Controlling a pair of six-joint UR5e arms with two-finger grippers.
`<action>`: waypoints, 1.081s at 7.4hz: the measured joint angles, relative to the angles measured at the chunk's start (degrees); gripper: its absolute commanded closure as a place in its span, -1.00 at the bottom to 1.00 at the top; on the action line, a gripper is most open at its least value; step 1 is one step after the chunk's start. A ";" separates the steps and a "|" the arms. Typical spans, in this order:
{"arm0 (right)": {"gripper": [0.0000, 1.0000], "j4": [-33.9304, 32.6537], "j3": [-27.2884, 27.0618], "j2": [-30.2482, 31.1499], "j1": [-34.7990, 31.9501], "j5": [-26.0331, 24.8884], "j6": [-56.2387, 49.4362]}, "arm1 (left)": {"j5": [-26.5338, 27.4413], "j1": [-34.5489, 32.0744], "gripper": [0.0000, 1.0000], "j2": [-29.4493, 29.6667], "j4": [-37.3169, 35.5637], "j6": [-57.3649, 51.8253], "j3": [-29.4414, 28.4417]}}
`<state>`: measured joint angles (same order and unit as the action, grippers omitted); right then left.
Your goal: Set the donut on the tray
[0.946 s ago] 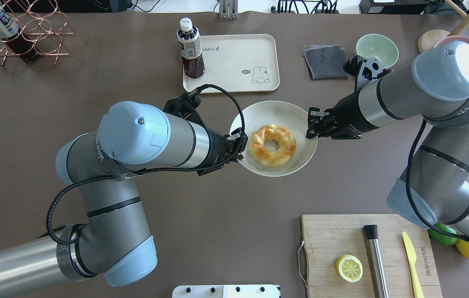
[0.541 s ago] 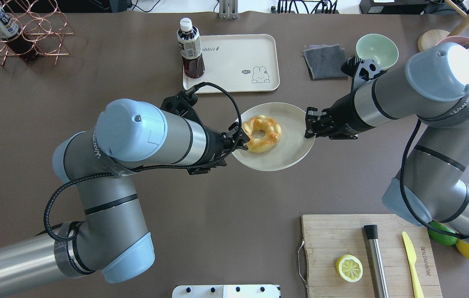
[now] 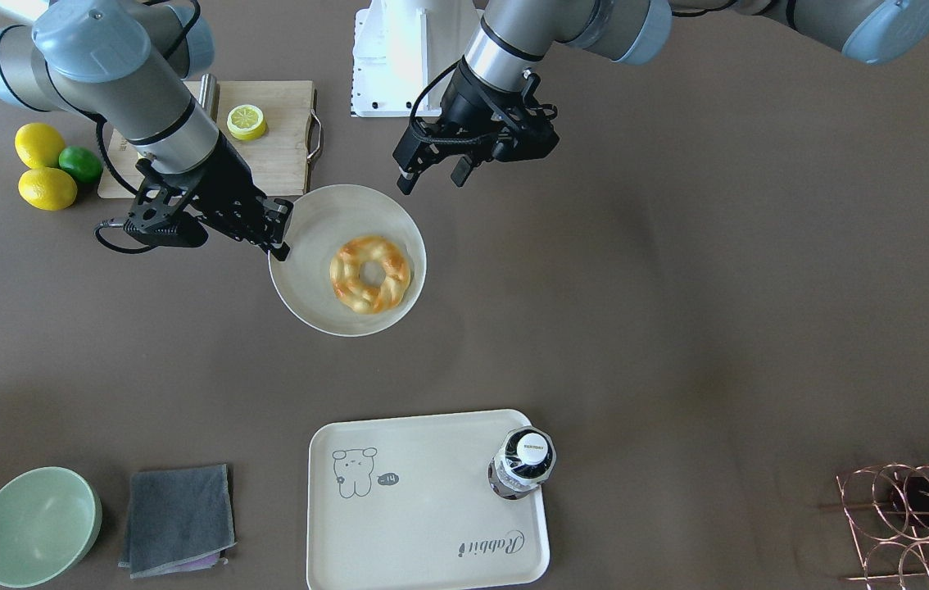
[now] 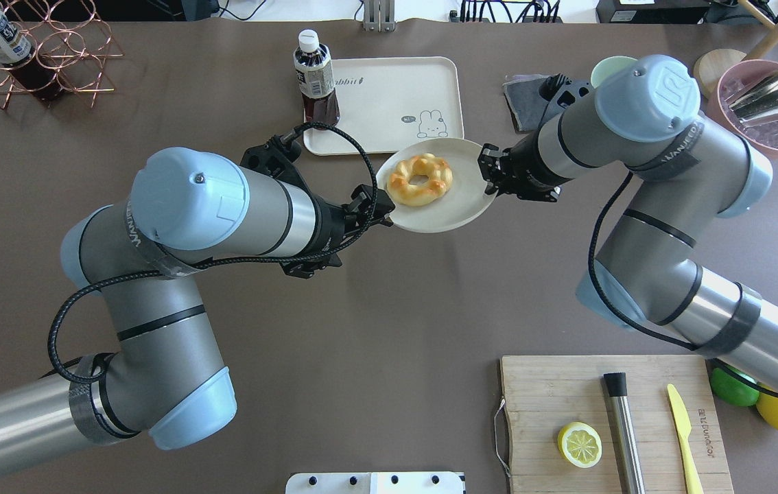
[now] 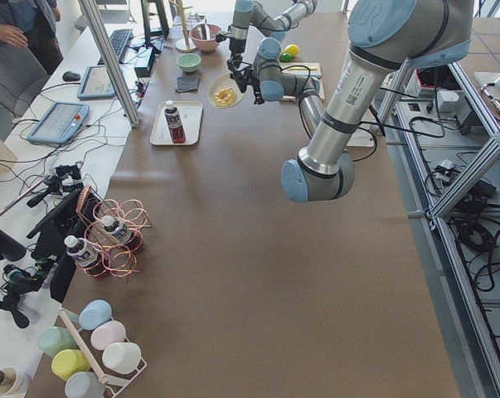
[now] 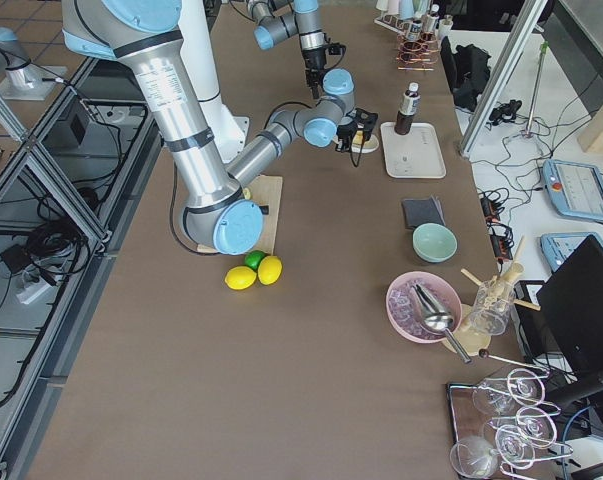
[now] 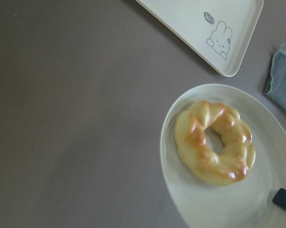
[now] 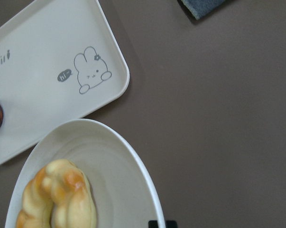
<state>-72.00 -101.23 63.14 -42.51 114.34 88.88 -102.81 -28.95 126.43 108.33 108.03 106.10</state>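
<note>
Your right gripper point(image 4: 487, 175) alone pinches the plate point(image 4: 461, 206) rim, left gripper point(image 3: 432, 180) spread and empty; tilt carelessly and the donut point(image 4: 420, 180) could miss the tray point(image 4: 389, 96).

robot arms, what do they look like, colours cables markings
The left arm and right arm are silver-grey tubes with pale blue joint caps; one right cap bears a logo. A black cable runs outside each, strapped on with grey bands. The left gripper and right gripper are black.
</note>
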 measured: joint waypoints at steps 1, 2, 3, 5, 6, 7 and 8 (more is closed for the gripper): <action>1.00 0.06 4.94 -3.87 -0.54 -2.24 4.14 | 0.02 -0.54 -0.94 -0.24 -0.03 -1.46 -0.09; 1.00 0.48 11.29 -8.35 -0.84 -5.67 8.60 | 0.00 -1.15 -0.94 -0.70 -0.04 -3.31 -0.14; 1.00 3.74 18.33 -11.97 -0.98 -8.56 13.60 | -0.10 -1.80 -0.94 -0.99 -0.08 -4.55 -0.17; 1.00 12.58 29.54 -16.31 -1.13 -12.36 23.73 | -1.03 -2.82 -0.94 -1.31 -0.17 -5.49 -0.10; 1.00 14.30 34.52 -19.20 -1.15 -14.23 28.45 | -1.67 -3.16 -0.94 -1.45 -0.20 -5.59 -0.07; 1.00 15.06 38.47 -21.36 -1.16 -15.69 30.84 | -1.96 -3.31 -0.94 -1.50 -0.21 -5.64 -0.08; 1.00 15.35 41.12 -22.77 -1.13 -16.47 31.85 | -2.07 -3.41 -0.94 -1.52 -0.22 -5.75 -0.14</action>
<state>-56.65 -60.11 40.38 -43.64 97.88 120.73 -104.88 -32.36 124.91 108.11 102.28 105.96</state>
